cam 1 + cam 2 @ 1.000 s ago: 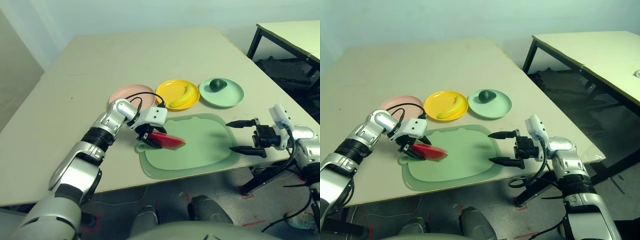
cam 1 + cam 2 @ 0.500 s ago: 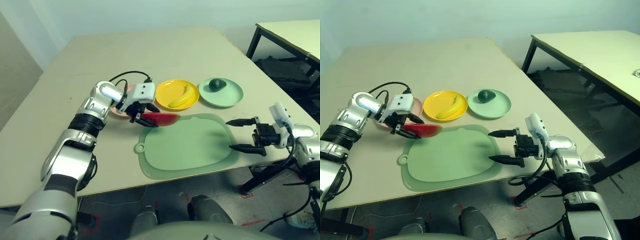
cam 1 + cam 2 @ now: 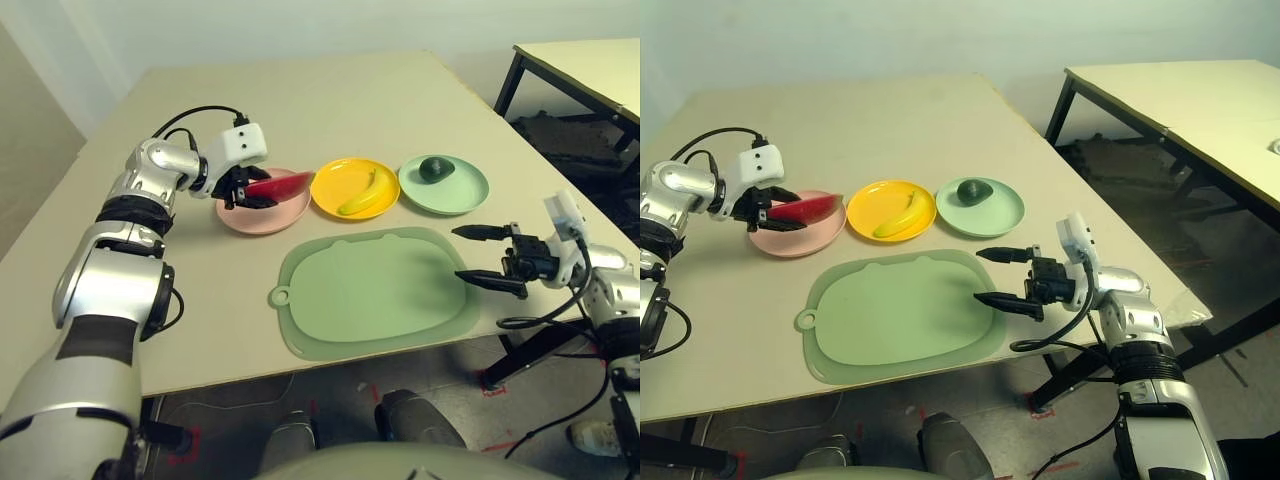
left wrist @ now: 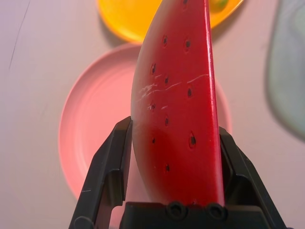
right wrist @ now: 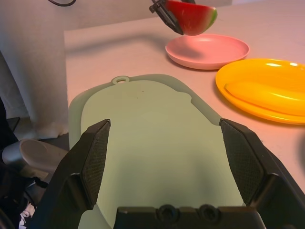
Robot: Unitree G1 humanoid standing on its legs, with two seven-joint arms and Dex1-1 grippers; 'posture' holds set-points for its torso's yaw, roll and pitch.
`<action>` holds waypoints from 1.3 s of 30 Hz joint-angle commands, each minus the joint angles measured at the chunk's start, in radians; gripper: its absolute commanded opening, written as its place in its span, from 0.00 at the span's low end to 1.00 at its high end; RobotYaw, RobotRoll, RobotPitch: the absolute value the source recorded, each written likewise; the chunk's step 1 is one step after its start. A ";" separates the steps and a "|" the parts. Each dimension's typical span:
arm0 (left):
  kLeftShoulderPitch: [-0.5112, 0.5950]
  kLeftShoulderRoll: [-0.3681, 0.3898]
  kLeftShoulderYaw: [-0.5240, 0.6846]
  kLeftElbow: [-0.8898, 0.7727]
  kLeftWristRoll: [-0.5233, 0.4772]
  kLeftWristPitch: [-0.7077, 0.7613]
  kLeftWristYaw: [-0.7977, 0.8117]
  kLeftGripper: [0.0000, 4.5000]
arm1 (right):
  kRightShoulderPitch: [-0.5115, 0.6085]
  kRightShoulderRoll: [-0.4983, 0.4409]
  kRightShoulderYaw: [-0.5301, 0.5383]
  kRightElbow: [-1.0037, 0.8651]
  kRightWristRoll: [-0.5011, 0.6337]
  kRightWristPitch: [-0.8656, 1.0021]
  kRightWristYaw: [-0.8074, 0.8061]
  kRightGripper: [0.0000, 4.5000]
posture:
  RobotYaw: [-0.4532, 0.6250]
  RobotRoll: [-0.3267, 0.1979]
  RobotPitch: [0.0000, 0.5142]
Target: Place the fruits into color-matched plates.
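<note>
Watermelon wedge (image 3: 278,186) above pink plate (image 3: 262,213)

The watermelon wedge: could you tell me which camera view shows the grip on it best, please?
The left wrist view: the watermelon wedge sits clamped between both black fingers of the left gripper, above the pink plate. The eye views show it small, from above; the right wrist view shows it from the side, far off.

Three plates: pink (image 3: 262,212), yellow (image 3: 352,187), green (image 3: 443,184). Three toy fruits: watermelon wedge (image 3: 278,186), banana (image 3: 362,193), avocado (image 3: 433,168). One green mat (image 3: 375,290). Two tables (image 3: 300,110).
</note>
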 commanded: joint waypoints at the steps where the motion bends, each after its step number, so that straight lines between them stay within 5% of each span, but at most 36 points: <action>1: 0.013 0.002 0.014 0.029 0.029 0.013 0.056 0.54 | 0.025 -0.002 -0.019 -0.039 -0.007 0.018 -0.008 1.00 | 0.17 0.62 0.00; 8: 0.059 -0.009 0.033 0.044 0.039 0.046 0.125 0.54 | 0.059 -0.008 -0.029 -0.091 -0.009 0.035 -0.016 1.00 | 0.16 0.62 0.00; 9: 0.064 -0.011 0.036 0.045 0.040 0.050 0.128 0.71 | 0.061 -0.009 -0.030 -0.097 -0.009 0.038 -0.017 1.00 | 0.16 0.62 0.00; 13: 0.083 -0.014 0.040 0.043 0.047 0.049 0.130 0.99 | 0.068 -0.013 -0.037 -0.107 -0.010 0.045 -0.016 1.00 | 0.15 0.62 0.00; 31: 0.066 0.014 0.083 0.026 0.033 0.019 0.107 1.00 | 0.031 0.007 -0.047 -0.082 -0.016 0.056 -0.035 1.00 | 0.18 0.62 0.00; 39: 0.074 0.095 0.224 -0.051 -0.098 0.028 0.014 1.00 | 0.017 0.045 -0.165 -0.103 0.040 0.104 -0.222 1.00 | 0.20 0.62 0.02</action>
